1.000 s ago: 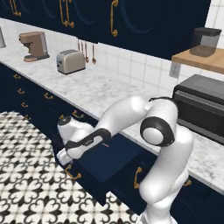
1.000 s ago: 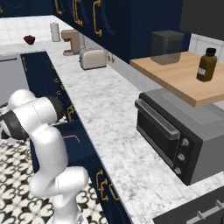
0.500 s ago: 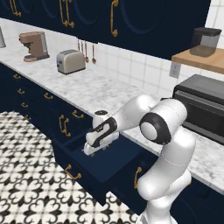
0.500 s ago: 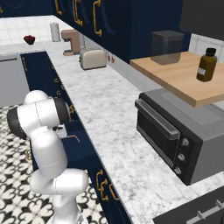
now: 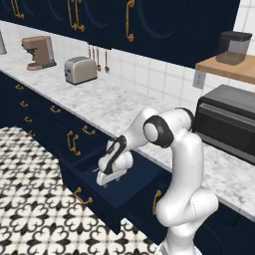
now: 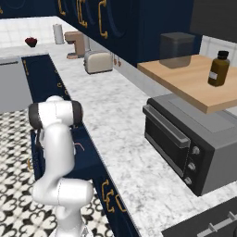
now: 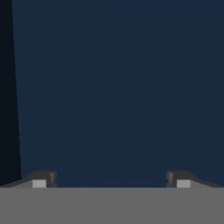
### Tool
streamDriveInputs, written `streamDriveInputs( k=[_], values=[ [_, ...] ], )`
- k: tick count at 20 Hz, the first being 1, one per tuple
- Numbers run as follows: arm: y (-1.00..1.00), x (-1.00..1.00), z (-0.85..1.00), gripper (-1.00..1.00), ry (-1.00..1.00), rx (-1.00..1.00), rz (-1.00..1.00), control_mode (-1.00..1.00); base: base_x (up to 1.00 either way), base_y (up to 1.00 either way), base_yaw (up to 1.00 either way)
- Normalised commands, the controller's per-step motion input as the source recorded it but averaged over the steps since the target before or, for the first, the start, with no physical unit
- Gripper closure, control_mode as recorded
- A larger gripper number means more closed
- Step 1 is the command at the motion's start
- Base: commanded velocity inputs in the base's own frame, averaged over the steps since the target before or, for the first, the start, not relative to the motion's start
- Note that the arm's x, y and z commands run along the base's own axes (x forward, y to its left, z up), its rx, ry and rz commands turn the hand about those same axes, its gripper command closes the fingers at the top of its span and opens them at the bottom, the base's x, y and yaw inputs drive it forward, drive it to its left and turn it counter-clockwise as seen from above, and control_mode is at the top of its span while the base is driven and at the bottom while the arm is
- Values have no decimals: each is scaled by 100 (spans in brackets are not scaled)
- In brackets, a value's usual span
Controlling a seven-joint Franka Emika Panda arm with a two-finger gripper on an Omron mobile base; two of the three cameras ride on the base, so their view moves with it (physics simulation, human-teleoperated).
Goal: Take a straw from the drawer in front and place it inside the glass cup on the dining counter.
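Presently, the drawer (image 5: 119,191) is seen pulled out from the navy cabinet front below the marble bench (image 5: 124,107), its brass pull handle (image 5: 82,197) facing the patterned floor (image 5: 30,199). The white arm is bent down over the open drawer, and the gripper (image 5: 110,178) is held low inside it, pointing at the drawer's interior. In the hand view, the gripper (image 7: 111,179) is shown with its two dark fingers (image 7: 43,178) spread wide apart, with nothing between them; beyond them only the flat navy bottom of the drawer (image 7: 118,87) is presented, with a darker wall strip at the left edge.

A thin reddish line, taken to be the straw (image 5: 95,170), is noted just beside the gripper in the left base view; most of it is hidden by the hand, so its exact resting position cannot be told. In the right base view a short reddish sliver, probably the same straw (image 6: 79,146), is noted beside the arm over the open drawer (image 6: 88,157). No contact between fingers and straw is seen.

On the bench, well apart from the drawer, a toaster (image 5: 79,69) and a coffee machine (image 5: 39,52) are standing against the tiled wall. A dark toaster oven (image 6: 185,143) is placed further along, beneath a wooden shelf (image 6: 194,78) carrying a brown bottle (image 6: 218,68) and a dark canister (image 6: 176,46).
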Motion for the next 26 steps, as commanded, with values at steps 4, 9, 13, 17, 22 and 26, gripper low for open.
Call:
streamDriveInputs(
  k=[4, 9, 13, 17, 22, 26],
  values=[
    [79, -27, -20, -100, 1, 1, 2, -100, 0, 0, 0],
    [99, -53, -11, -100, 0, 0, 3, -100, 0, 0, 0],
    [74, -67, 8, -100, -2, 0, 3, -100, 0, 0, 0],
    [-58, 5, 80, -100, -27, -4, 0, -100, 0, 0, 0],
    [-75, 62, 57, -100, -12, -3, 0, -100, 0, 0, 0],
    [-39, 73, 1, -100, -2, 0, 6, -100, 0, 0, 0]
  ],
)
